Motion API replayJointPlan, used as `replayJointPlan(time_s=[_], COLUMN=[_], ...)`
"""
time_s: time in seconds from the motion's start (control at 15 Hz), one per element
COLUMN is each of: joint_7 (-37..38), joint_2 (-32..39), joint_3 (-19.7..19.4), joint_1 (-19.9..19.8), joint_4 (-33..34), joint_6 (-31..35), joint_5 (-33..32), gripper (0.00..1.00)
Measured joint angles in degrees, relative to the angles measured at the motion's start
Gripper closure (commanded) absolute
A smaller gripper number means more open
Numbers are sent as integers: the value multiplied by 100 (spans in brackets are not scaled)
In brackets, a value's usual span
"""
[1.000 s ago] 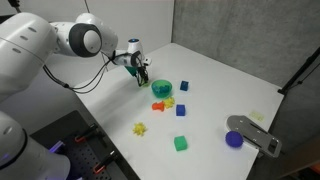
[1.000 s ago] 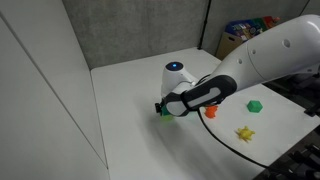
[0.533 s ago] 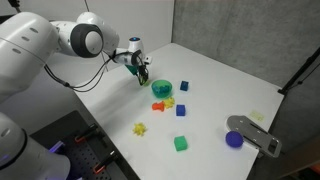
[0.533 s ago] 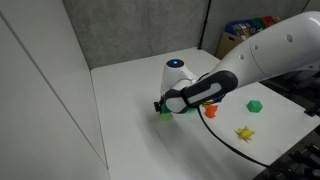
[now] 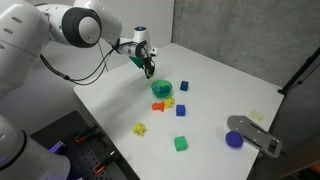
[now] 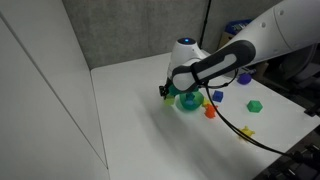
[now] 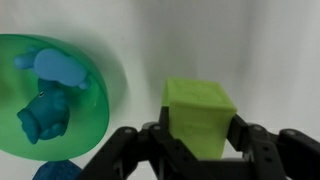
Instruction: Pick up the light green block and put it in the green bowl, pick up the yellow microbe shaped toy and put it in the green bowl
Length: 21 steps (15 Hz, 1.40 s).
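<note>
My gripper [image 5: 148,66] is shut on the light green block [image 7: 198,112] and holds it in the air, just beside the green bowl [image 5: 162,89]. In the wrist view the pale cube sits between the two black fingers [image 7: 243,138], with the bowl [image 7: 92,125] to the left; light blue and teal toys lie in it. In an exterior view the gripper [image 6: 167,92] hangs to the left of the bowl. The yellow microbe shaped toy [image 5: 140,128] lies on the white table towards the front; it also shows in an exterior view [image 6: 247,131].
Around the bowl lie an orange piece [image 5: 158,105], a yellow piece [image 5: 168,101] and two blue blocks [image 5: 184,85] [image 5: 181,111]. A darker green cube [image 5: 181,144], a purple ball [image 5: 234,140] and a grey object [image 5: 256,135] lie further off.
My gripper has risen from the table with the light green block and moved over towards the green bowl.
</note>
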Motion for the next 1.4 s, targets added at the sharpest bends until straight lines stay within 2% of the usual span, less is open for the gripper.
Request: replayJointPlan(time_s=[0.4, 0.47, 0.53, 0.67, 0.87, 1.4], joint_7=[-182, -182, -183, -186, -203, -638], joint_2=[-820, -926, -1015, -1148, -1261, -1638], joint_3=[-56, -92, -131, -193, -239, -182], joint_1=[-457, -528, -594, -719, -837, -1005], joint_4=[-764, -886, -1003, -1220, -1488, -2334], joint_6=[5, 5, 6, 5, 5, -20], joint_5=[90, 91, 91, 91, 91, 179], gripper=[71, 61, 21, 20, 0, 0])
